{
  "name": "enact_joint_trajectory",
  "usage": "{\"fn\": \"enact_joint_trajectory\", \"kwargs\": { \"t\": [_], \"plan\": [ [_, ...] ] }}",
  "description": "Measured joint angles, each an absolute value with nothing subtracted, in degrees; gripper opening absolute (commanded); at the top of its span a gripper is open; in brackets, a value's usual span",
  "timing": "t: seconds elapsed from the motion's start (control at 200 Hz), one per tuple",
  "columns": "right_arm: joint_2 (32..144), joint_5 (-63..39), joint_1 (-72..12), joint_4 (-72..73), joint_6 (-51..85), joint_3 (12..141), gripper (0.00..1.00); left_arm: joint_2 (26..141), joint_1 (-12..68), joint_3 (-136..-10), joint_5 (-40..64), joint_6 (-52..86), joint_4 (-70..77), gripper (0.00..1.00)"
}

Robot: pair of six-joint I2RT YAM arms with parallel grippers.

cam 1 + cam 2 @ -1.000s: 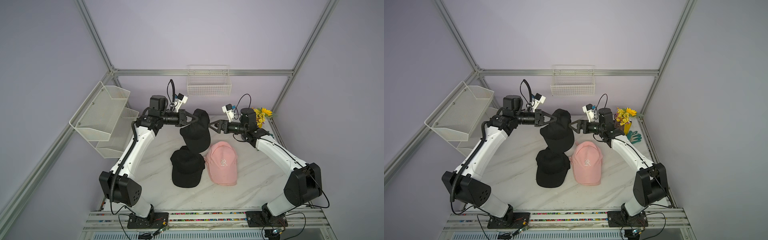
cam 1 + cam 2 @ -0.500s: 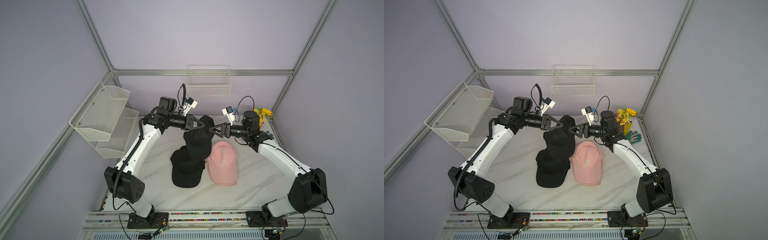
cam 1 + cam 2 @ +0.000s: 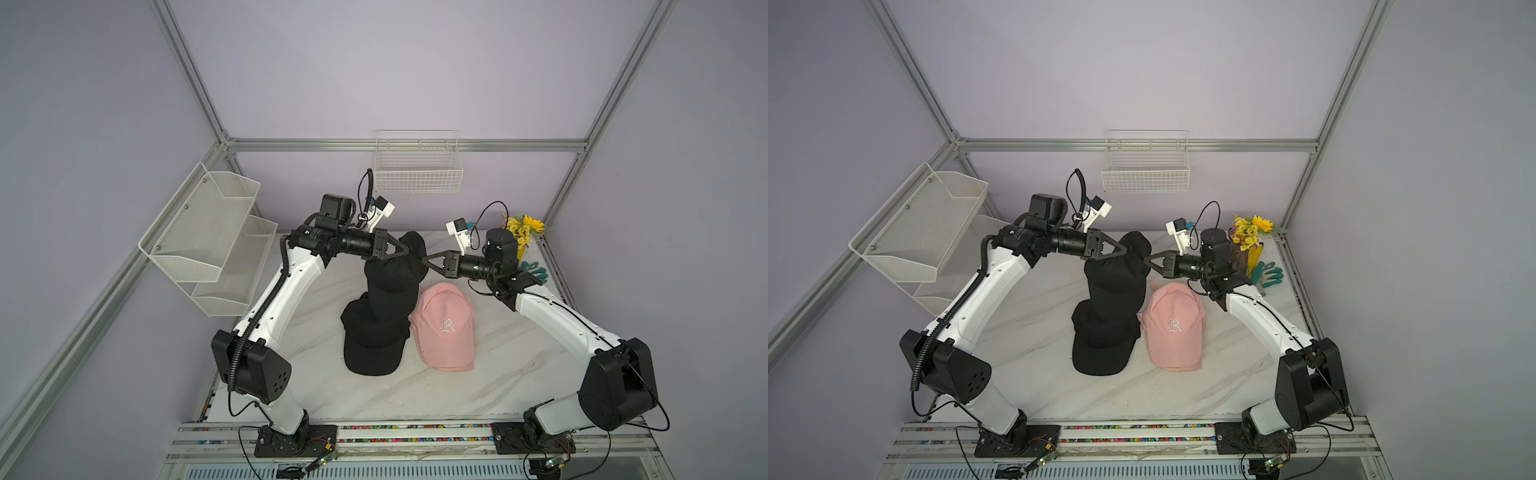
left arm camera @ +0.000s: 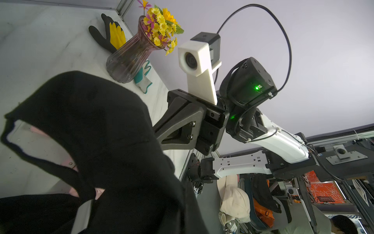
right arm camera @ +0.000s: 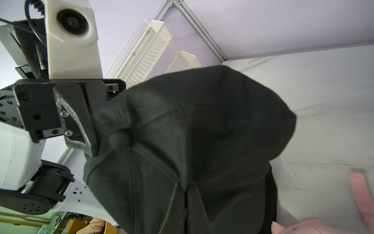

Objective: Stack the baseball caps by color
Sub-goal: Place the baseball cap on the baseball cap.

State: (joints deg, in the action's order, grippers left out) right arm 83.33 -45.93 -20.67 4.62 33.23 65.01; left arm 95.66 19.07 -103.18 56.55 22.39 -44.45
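In both top views the left gripper [image 3: 409,250] and right gripper [image 3: 424,258] met from opposite sides at the top of a held cap [image 3: 392,278]. It was black and hung down over a black cap [image 3: 370,345], which lay on the table [image 3: 478,386] just beside a pink cap [image 3: 446,332]. Whether the hanging one touched the one below could not be told. Only the right wrist view showed the left grip closely: its fingers [image 5: 86,113] were clamped tight on the crown fabric next to the button [image 5: 119,139]. Only the left wrist view showed the right gripper side-on, its jaws drawn together on the held cap's edge with the tips buried in cloth. It also showed a slip of pink through the cap's back opening. That same view gave the vase [image 4: 129,60] whole: ribbed, purplish glass, holding yellow and pink flowers [image 4: 159,22]. A teal glove [image 4: 142,79] and a black-and-yellow glove [image 4: 109,38] lay against it. In a top view the right arm hid most of the vase. A wire basket [image 3: 417,183] hung on the back wall and a two-tier mesh shelf [image 3: 208,237] on the left wall; only the top views showed both.
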Motion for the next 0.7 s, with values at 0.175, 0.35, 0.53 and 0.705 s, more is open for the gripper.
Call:
{"fn": "enact_joint_trajectory", "kwargs": {
  "t": [0.175,0.35,0.53,0.705],
  "plan": [
    [74.70,-33.36,-25.54,2.94,36.82,60.18,0.00,95.31,16.16,-99.37,56.66,22.79,-43.44,0.00],
    [68.31,-21.02,-35.35,2.13,43.46,59.07,0.00,94.30,14.55,-92.77,60.01,22.26,-42.24,0.00],
    [67.59,-9.04,-44.49,-0.62,53.01,56.27,0.00,93.30,13.78,-89.54,60.60,17.26,-47.57,0.00],
    [67.31,2.13,-52.42,-5.34,61.67,55.94,0.00,88.88,12.75,-84.77,60.64,16.95,-50.59,0.00]
  ]
}}
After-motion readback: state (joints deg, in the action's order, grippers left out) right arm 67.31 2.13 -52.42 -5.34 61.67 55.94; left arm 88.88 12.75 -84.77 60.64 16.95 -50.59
